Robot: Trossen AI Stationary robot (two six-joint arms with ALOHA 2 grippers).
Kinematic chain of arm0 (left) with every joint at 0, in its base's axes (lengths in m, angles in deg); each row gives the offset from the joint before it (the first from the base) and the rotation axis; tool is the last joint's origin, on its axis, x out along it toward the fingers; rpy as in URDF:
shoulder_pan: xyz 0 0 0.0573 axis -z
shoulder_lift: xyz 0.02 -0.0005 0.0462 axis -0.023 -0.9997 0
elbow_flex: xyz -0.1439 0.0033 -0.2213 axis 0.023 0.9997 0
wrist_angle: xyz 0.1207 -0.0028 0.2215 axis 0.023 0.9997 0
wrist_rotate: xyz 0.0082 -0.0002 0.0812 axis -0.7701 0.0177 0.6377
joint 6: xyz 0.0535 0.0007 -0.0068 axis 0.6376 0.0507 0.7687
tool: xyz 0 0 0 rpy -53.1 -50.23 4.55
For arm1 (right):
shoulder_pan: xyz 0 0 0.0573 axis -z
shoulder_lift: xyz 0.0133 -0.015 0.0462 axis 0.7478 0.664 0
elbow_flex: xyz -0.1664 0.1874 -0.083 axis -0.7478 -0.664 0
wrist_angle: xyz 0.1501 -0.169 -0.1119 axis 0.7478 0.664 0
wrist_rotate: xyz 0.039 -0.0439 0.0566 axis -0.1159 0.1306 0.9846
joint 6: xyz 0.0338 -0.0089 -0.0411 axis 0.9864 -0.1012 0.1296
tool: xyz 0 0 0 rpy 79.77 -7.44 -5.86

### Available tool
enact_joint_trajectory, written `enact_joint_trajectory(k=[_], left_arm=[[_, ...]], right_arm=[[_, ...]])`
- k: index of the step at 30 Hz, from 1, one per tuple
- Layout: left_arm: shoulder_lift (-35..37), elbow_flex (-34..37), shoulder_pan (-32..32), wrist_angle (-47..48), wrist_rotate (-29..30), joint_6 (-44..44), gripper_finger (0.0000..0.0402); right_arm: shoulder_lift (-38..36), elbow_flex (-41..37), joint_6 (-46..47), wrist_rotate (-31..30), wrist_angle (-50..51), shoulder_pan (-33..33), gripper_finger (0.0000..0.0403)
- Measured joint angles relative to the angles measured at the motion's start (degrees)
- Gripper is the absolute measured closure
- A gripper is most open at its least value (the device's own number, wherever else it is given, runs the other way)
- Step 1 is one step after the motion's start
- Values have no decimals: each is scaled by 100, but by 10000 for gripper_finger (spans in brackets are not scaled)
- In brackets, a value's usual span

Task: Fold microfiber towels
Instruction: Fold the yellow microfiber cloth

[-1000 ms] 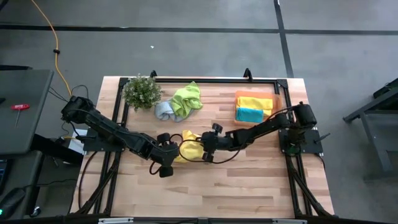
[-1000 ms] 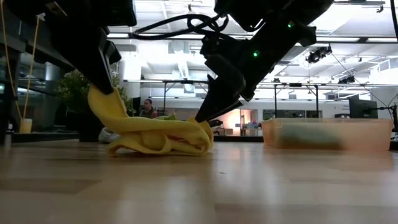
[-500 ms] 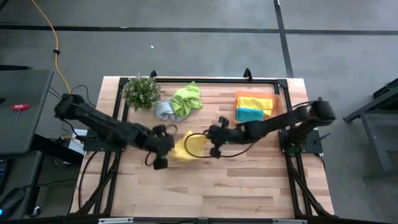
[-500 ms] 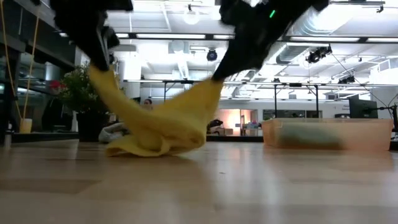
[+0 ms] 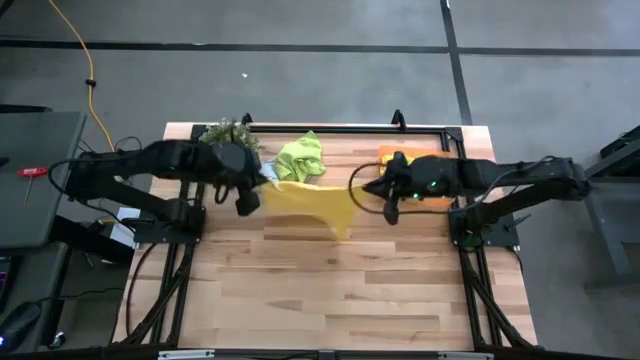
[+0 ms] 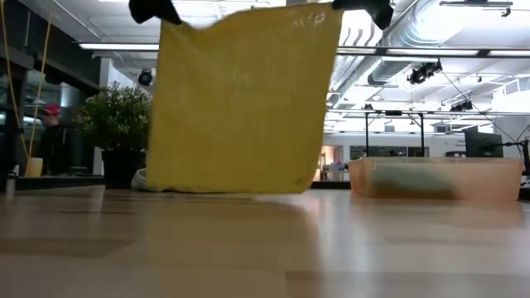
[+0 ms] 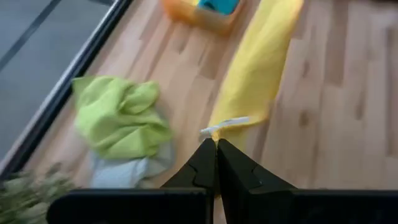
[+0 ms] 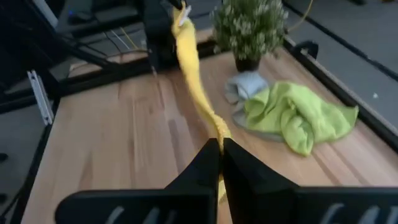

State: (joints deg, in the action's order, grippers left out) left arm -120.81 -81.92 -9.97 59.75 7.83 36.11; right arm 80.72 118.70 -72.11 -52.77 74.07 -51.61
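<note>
A yellow towel hangs spread out as a flat sheet between my two grippers over the middle of the table; in the low view its lower edge is near the tabletop, and I cannot tell whether it touches. My left gripper is shut on its left top corner and my right gripper is shut on its right top corner. A lime green towel lies crumpled on a pale grey-blue towel at the far edge. A yellow and a teal towel lie in the orange tray, partly hidden by my right arm. My left gripper pinches the towel's top corner, beside a small white tag, between its two shut fingers. The towel hangs below the fingers, and its top edge runs nearly taut toward my right gripper. My right gripper pinches the opposite top corner between its two shut fingers. The towel's top edge runs from there toward my left gripper, and the sheet hangs below the fingers.
A small potted plant stands at the far left, close behind my left gripper. The orange tray stands at the far right. The near half of the wooden table holds nothing.
Both grippers have risen, moved apart and gone toward the table's far edge, the left still shut on the yellow towel and the right now shut on it too. The towel, a crumpled heap on the table a second ago, has been lifted and drawn out into a flat hanging sheet.
</note>
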Motion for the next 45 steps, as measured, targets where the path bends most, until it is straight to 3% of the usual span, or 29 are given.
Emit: enact_joint_trajectory(k=[10, 15, 20, 25, 29, 35, 40, 45], left_arm=[[-9, -266, -867, 303, 544, 1470, 401], [-9, -273, -810, 375, 362, 1438, 401], [-4, -84, 63, 619, 125, 594, 401], [-3, 618, 1300, 382, 123, -849, 401], [-76, 1557, 2302, -486, 79, -2181, 401], [-536, 2762, 3540, -2593, 22, -4162, 401], [-1257, 2986, 4212, -3464, -23, -5227, 402], [-1659, 2984, 4302, -3713, -323, -5438, 402]], right_arm=[[-281, 272, -727, 424, 438, 884, 403], [-258, 580, -792, 519, 800, 656, 403], [-200, 459, -214, 482, 1020, -77, 403], [120, -25, 611, 396, 858, -909, 403], [580, -467, 1244, 363, 289, -1502, 403], [1545, -789, 2150, 606, -846, -2275, 403], [2351, -796, 2922, 872, -1512, -2718, 403], [2715, -796, 3314, 863, -1764, -2816, 403]])
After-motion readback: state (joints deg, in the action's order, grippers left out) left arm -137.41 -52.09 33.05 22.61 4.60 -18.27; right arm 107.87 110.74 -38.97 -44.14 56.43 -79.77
